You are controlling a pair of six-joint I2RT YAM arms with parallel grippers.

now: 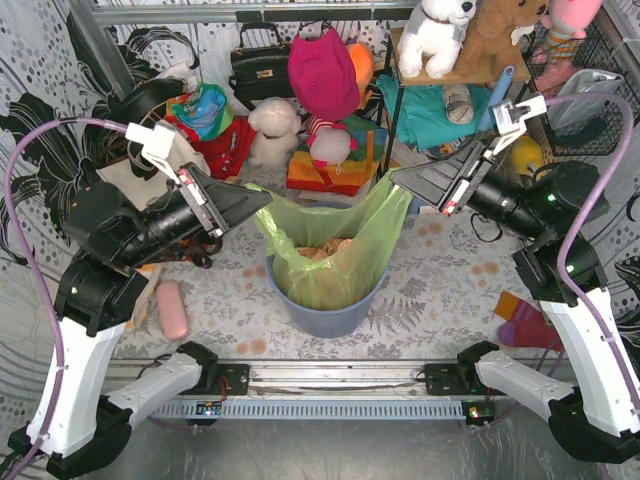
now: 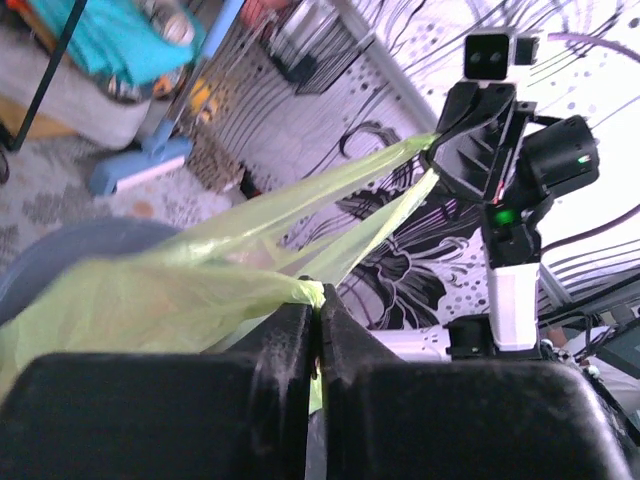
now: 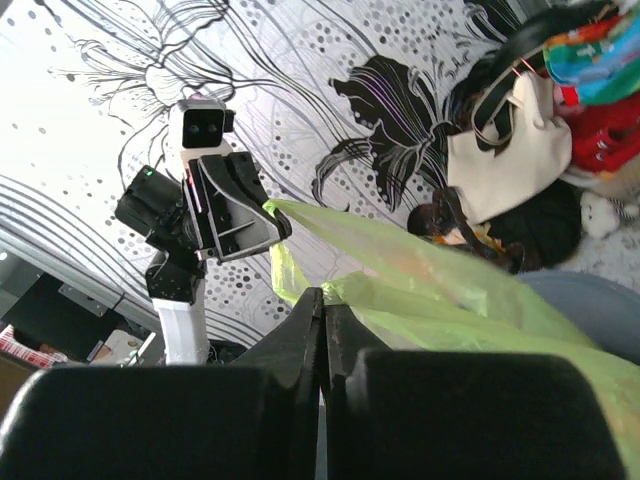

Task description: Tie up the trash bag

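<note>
The light-green trash bag (image 1: pixel 335 245) sits in the blue-grey round bin (image 1: pixel 330 312) at mid-table, crumpled brown paper showing through its mouth. Its rim is stretched out sideways into two raised corners. My left gripper (image 1: pixel 266 199) is shut on the left corner; in the left wrist view the plastic (image 2: pixel 180 290) is pinched between the closed fingertips of the gripper (image 2: pixel 318 296). My right gripper (image 1: pixel 396 178) is shut on the right corner, and the right wrist view shows the bag (image 3: pixel 450 290) running into the closed tips of the gripper (image 3: pixel 324 296). Both grippers hang above the bin's rim, facing each other.
A pink oblong thing (image 1: pixel 172 309) lies on the table to the left of the bin. A red and orange object (image 1: pixel 528 322) sits at the right. Plush toys, a black handbag (image 1: pixel 260 65), a cream tote bag (image 3: pixel 500 160) and a shelf crowd the back.
</note>
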